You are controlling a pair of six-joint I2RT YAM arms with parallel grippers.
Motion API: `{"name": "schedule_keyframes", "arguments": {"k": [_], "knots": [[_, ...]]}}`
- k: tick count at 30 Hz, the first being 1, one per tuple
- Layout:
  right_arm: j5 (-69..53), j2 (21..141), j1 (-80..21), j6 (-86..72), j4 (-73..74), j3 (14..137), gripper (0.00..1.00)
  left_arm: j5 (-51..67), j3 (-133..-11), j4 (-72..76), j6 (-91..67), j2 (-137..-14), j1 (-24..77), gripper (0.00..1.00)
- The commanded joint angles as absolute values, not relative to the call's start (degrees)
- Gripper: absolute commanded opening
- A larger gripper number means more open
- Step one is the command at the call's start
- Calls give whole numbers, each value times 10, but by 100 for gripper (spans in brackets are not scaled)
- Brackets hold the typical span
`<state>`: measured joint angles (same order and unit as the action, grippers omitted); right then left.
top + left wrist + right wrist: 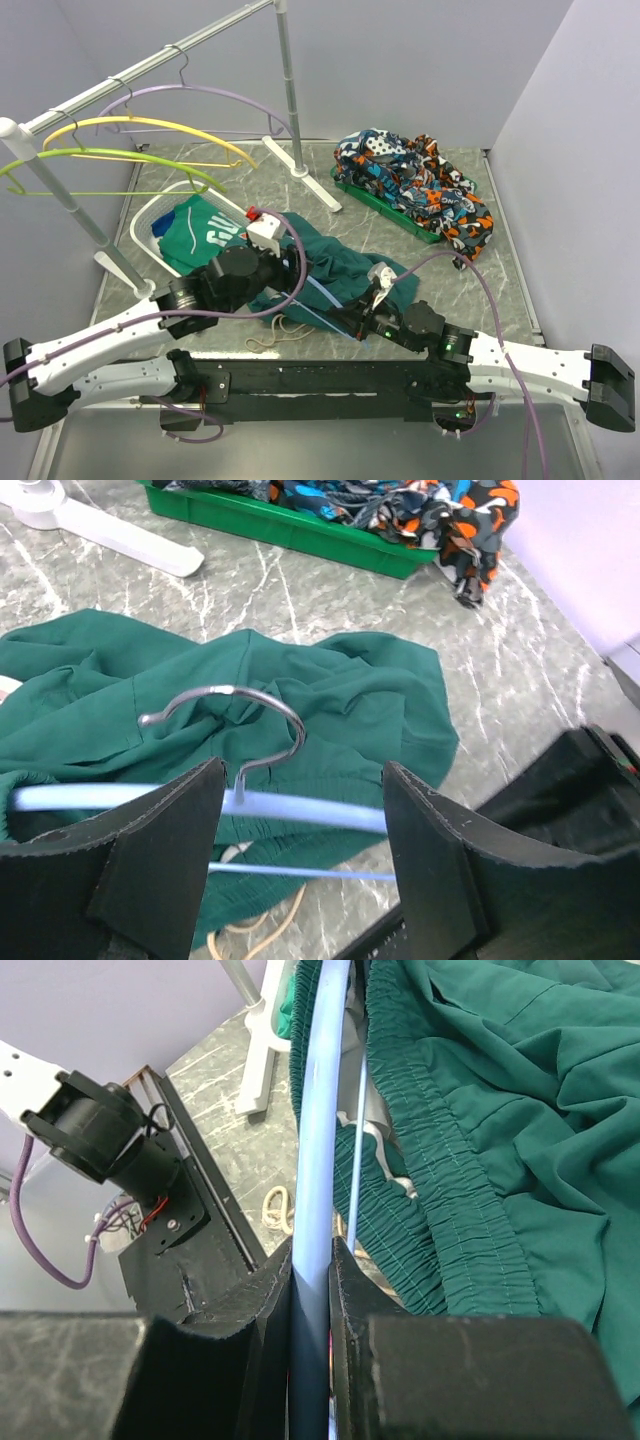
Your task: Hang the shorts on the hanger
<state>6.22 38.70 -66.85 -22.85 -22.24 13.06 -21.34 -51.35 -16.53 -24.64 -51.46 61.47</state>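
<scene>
The dark teal shorts [335,265] lie crumpled on the table's middle, their pale drawstring [272,335] trailing toward the near edge. The light-blue hanger [300,808] is held up over them, its metal hook [235,695] clear of the fabric. My left gripper [300,855] is open, its fingers [170,860] on either side of the hanger's hook. My right gripper [312,1290] is shut on one arm of the hanger [320,1140], beside the shorts' elastic waistband [440,1200]. In the top view both grippers meet over the shorts, left [290,268] and right [375,298].
A white basket [145,225] at the left holds a green garment with white lettering [200,235]. A green tray [400,220] at the back right holds orange-blue patterned clothes [415,180]. A rack [285,90] carries purple, yellow and green hangers; its white foot [305,170] stands behind the shorts.
</scene>
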Motion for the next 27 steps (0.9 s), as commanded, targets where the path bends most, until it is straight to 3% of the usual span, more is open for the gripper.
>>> {"name": "schedule_keyframes", "arguments": {"k": [1,6,12,17,18,19,20,22,25,27], "knots": [[66,391,-676,-221,-265,158,0,-251,-517,-74,-238,-533,616,70],[70,395,-678,-220,-259,162,0,-258,-506,-36,-243,-551,616,68],[77,395,-683,-221,-254,163,0,-279,-490,-13,-242,-566,616,55],[89,396,-687,-220,-242,168,0,-275,-471,18,-231,-560,616,29],[91,396,-687,-221,-240,170,0,-274,-471,21,-230,-561,616,12],[93,396,-688,-222,-231,171,0,-275,-472,20,-226,-562,616,6],[98,395,-689,-224,-226,175,0,-279,-473,18,-225,-564,616,1],[114,393,-689,-238,-195,184,0,-283,-472,18,-222,-562,616,1],[140,375,-689,-262,-142,208,45,-279,-463,18,-219,-552,616,1],[175,348,-690,-286,-94,218,57,-281,-461,17,-220,-546,616,1]]}}
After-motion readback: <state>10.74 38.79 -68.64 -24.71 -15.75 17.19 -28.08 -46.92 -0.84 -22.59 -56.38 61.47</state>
